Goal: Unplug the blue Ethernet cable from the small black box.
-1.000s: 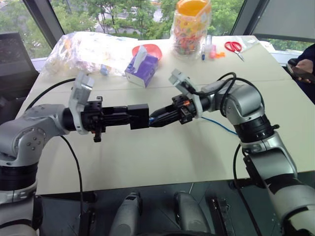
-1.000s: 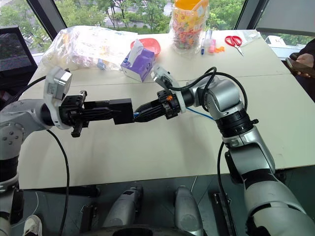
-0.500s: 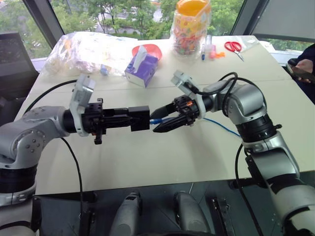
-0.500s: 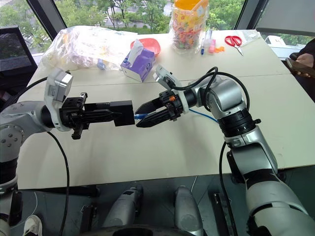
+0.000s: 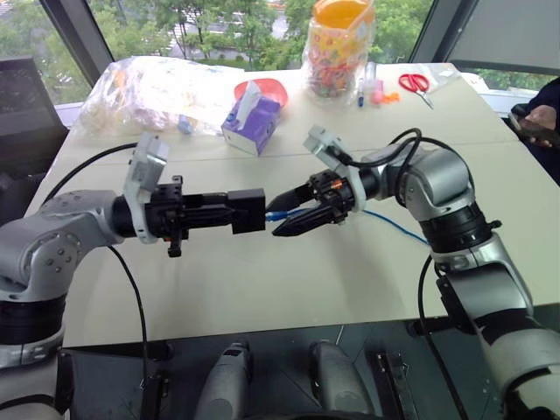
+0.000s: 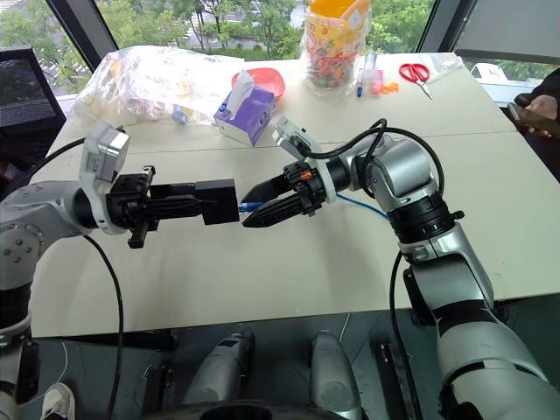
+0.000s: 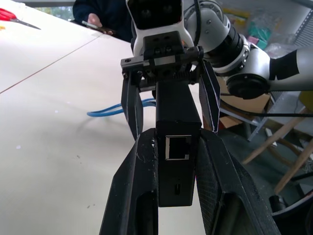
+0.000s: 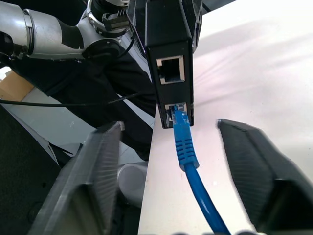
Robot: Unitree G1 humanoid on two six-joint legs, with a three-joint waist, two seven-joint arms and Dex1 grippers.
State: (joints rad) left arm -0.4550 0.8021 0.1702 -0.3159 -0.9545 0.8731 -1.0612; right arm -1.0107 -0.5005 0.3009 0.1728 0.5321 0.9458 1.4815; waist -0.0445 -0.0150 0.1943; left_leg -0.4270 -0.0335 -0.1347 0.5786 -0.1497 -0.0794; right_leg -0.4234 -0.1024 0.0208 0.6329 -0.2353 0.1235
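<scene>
Blue Ethernet cable [image 8: 188,152] plug seated in small black box [image 5: 248,210], box long axis level, port end toward spread right gripper [image 5: 286,219], left gripper [image 7: 178,161] pinching box.

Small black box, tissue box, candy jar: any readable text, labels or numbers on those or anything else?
No text can be read.
small black box: plain black faces, two ports, no marking seen.
purple tissue box: no print can be made out.
candy jar: colourful contents, any label too small to read.
blue Ethernet cable: no jacket print visible.
</scene>
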